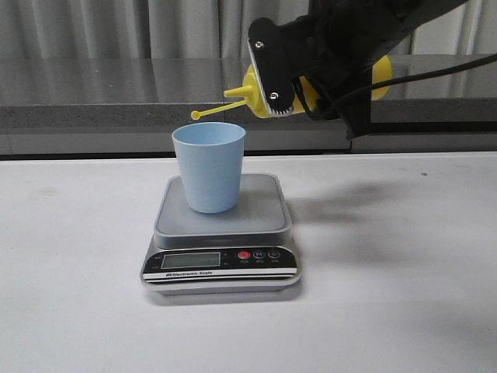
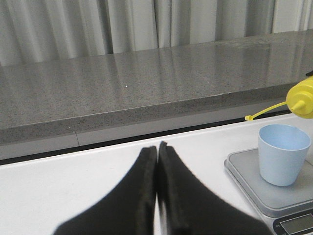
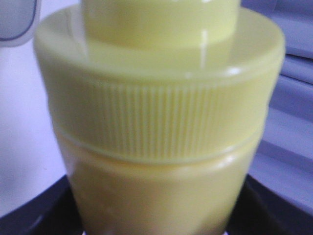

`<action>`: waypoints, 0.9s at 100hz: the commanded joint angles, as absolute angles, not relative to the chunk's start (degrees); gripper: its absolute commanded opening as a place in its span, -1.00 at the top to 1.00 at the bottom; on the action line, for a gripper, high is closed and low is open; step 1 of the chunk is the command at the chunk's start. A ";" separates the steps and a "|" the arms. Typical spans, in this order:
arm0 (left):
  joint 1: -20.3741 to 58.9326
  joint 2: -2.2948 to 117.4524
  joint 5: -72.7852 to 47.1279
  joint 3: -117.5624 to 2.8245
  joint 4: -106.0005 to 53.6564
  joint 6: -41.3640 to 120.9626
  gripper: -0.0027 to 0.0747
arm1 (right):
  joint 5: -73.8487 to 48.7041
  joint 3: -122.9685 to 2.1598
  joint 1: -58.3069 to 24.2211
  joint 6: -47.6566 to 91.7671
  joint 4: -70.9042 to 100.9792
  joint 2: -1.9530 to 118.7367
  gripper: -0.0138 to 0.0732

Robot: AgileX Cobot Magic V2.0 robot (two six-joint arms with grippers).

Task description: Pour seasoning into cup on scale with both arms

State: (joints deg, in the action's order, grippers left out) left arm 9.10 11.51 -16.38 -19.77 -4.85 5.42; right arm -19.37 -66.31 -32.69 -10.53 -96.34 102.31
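Above the scale (image 1: pixel 221 233), my right gripper (image 1: pixel 291 81) clamps the seasoning (image 1: pixel 260 93) tipped sideways, nozzle just short of the cup (image 1: pixel 208 167) standing on the platform. Left gripper (image 2: pixel 157 161) pinched closed, empty. Pouring step — next I'd tilt further, nozzle over the rim.

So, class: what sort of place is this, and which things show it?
Probably a lab test bench, not a kitchen: a bare white table, a grey stone-look ledge before curtains, and one scale set out.
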 commanded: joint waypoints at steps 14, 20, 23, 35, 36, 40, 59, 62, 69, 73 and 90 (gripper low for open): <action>8.98 11.94 -12.03 -21.15 -5.07 5.23 0.98 | -21.69 -68.04 -34.07 -10.41 -104.86 99.47 0.16; 8.98 11.94 -12.03 -21.15 -5.07 5.23 0.98 | -22.33 -68.04 -34.38 -10.41 -106.61 99.47 0.16; 8.98 11.94 -12.03 -21.15 -5.07 5.23 0.98 | -22.74 -68.04 -34.44 -10.41 -106.81 99.47 0.16; 8.98 11.94 -12.03 -21.15 -5.07 5.23 0.98 | -22.99 -68.04 -34.44 -10.41 -106.81 99.47 0.16; 8.98 11.94 -12.03 -21.15 -5.07 5.23 0.98 | -22.99 -68.04 -34.44 -10.41 -106.81 99.47 0.16; 8.98 11.94 -12.03 -21.15 -5.07 5.23 0.98 | -23.11 -68.04 -34.44 -10.41 -106.81 99.47 0.16; 8.98 11.94 -12.03 -21.15 -5.07 5.23 0.98 | -23.29 -68.04 -34.44 -10.46 -106.81 99.47 0.16; 8.98 11.94 -12.03 -21.15 -5.07 5.23 0.98 | -23.29 -68.04 -34.44 -10.46 -106.81 99.47 0.16; 8.98 11.94 -12.03 -21.15 -5.07 5.23 0.98 | -23.29 -68.04 -34.44 -10.79 -106.81 99.47 0.16; 8.98 11.94 -12.03 -21.15 -5.07 5.23 0.98 | -23.29 -68.04 -34.44 -11.73 -106.81 99.47 0.16; 8.98 11.94 -12.03 -21.15 -5.07 5.23 0.98 | -23.30 -68.04 -34.44 -18.57 -106.81 99.42 0.16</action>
